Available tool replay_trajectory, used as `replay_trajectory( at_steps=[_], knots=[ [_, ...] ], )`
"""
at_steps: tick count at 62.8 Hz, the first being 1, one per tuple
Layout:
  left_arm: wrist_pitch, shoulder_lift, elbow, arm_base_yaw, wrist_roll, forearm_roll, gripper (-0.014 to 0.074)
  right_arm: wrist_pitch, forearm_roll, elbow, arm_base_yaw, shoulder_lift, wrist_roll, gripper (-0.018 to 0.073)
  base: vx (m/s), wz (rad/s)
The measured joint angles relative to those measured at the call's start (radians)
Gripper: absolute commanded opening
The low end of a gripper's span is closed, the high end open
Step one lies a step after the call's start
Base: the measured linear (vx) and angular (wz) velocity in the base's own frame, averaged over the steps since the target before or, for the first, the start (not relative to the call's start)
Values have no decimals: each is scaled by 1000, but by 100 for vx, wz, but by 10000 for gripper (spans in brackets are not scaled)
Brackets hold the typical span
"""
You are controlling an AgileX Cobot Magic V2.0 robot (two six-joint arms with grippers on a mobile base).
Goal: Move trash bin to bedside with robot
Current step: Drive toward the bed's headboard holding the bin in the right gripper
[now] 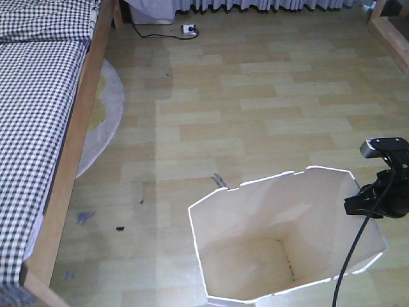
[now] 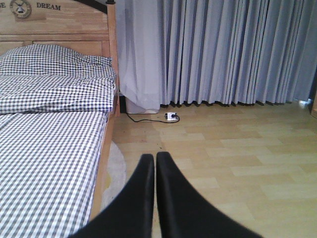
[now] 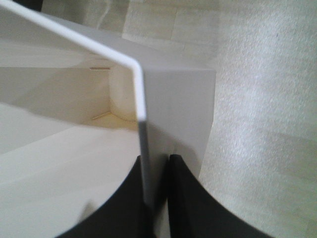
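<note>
Bin [image 1: 255, 211]: white, open-topped, nothing visible inside; held up off floor [image 1: 255, 109] by right gripper at lower right of front view.
Bin vs bed [image 1: 71, 160]: well apart; bare floor between bin and side rail. Task judged not yet done.
Right gripper [image 3: 157, 163]: fingers clamped on bin wall just under rim, beside an angled corner; one finger inside, one outside.
Left gripper [image 2: 152, 157]: fingers pressed together, nothing between; clear of bin, pointing over the floor beside the bed towards the curtain [image 2: 223, 49].
Rug [image 1: 105, 109]: pale, round, part-tucked under side rail, further along the rail from the bin.
Power strip [image 1: 188, 29]: with its lead, on floor at far edge by curtain, well away from bin.
Arm cable [image 1: 358, 243]: black, hanging across bin's right rim.
Stage (judged): bin gripped, carry or drag to bed not finished.
Risk 1: thin wall, single pinch point. Likely to flex and slide out of fingers if pulled fast.
Risk 2: one-sided hold. Bin may swing or tip while lifted, base may catch on plank seams if dragged.
Risk 3: rug edge. Could snag base and topple bin if approach runs over it.
Risk 4: cable over rim. Could hook the rim and tug the bin askew as the arm turns.
Risk 5: side rail. Knock against it could break the grip.
</note>
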Motion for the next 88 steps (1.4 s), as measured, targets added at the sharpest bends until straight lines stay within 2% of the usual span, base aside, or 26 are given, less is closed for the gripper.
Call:
replay_trajectory(
  at_steps=[88],
  knots=[
    [0,0,0,0,0,0,-6,-3,1,0,0,0,0,-6,44,1]
  ],
)
